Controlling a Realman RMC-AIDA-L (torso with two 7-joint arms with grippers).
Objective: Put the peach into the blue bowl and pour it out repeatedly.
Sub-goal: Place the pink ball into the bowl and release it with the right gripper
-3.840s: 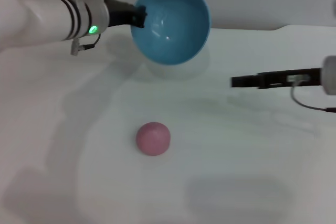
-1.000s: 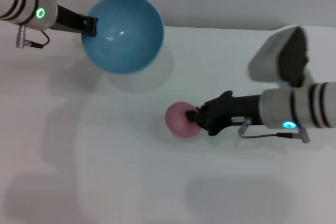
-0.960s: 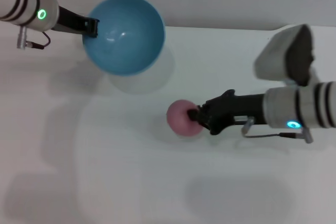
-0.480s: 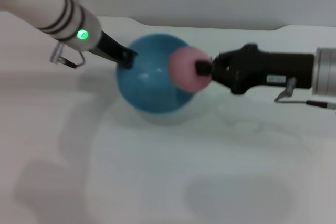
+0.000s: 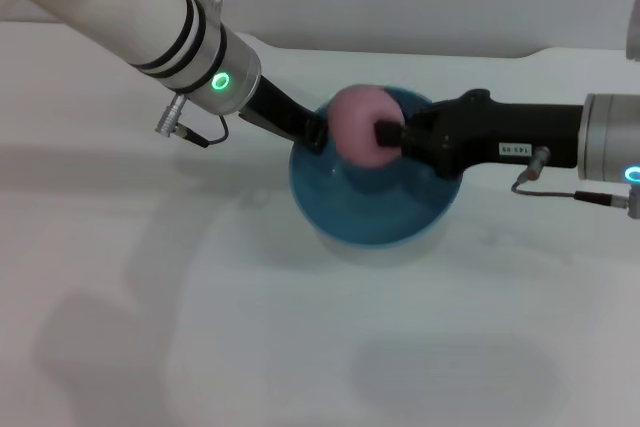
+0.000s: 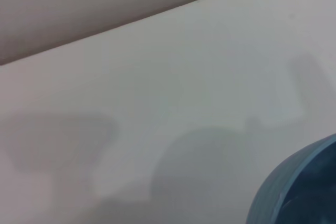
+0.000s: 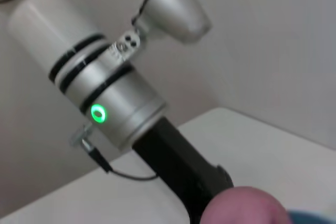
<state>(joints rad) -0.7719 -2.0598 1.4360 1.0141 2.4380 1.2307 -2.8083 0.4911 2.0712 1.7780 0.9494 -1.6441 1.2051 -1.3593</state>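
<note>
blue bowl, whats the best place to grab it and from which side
Probably by the rim on the blue bowl's left side, coming in from the robot's left, where the left gripper already clamps it. The wall is smooth with no handle, so the thin rim is the only pinchable edge, and the right gripper with the peach occupies the other side.

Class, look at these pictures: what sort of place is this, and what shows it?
Probably a robot test bench: a bare white table against a plain wall, where the left gripper holds the blue bowl and the right gripper holds the peach over it.
</note>
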